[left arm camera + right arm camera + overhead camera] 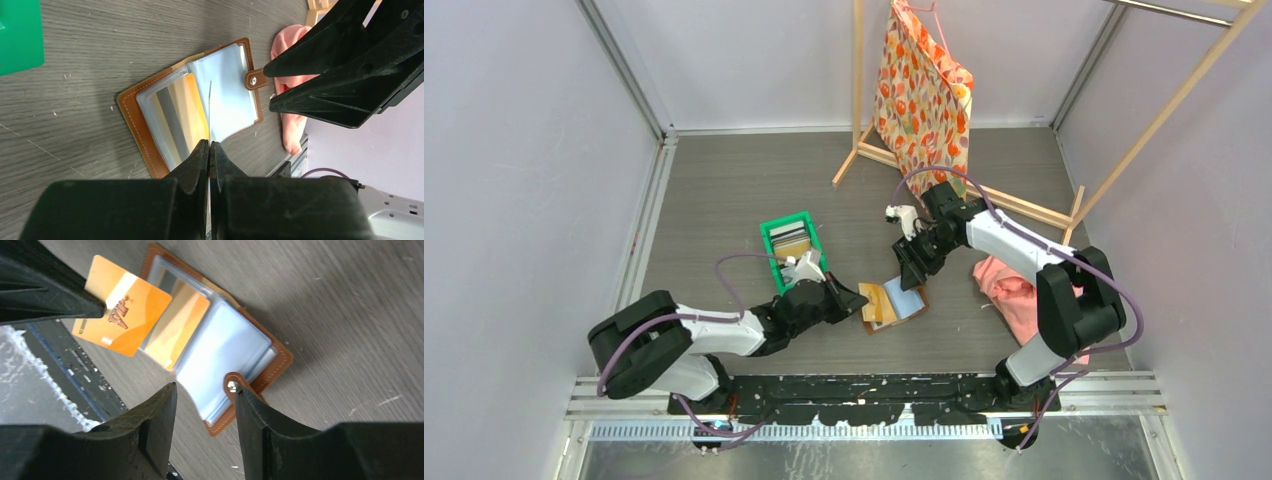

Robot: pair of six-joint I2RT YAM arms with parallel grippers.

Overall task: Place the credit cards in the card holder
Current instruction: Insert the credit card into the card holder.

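Open on the bench (724, 190) lies the holder (220, 345). An orange card (127, 307) is clamped in the fully closed left pincer (209, 146), just above the holder's left page. The holder's tab (231, 385) is straddled, not gripped, by the half-open right pincer (205, 400). If the tab slips free, the leaves could be flipped shut and the card jammed against a sleeve edge.

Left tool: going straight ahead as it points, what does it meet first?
Probably the open card holder, its clear sleeves; the orange card it grips would touch first. Depth is unclear.
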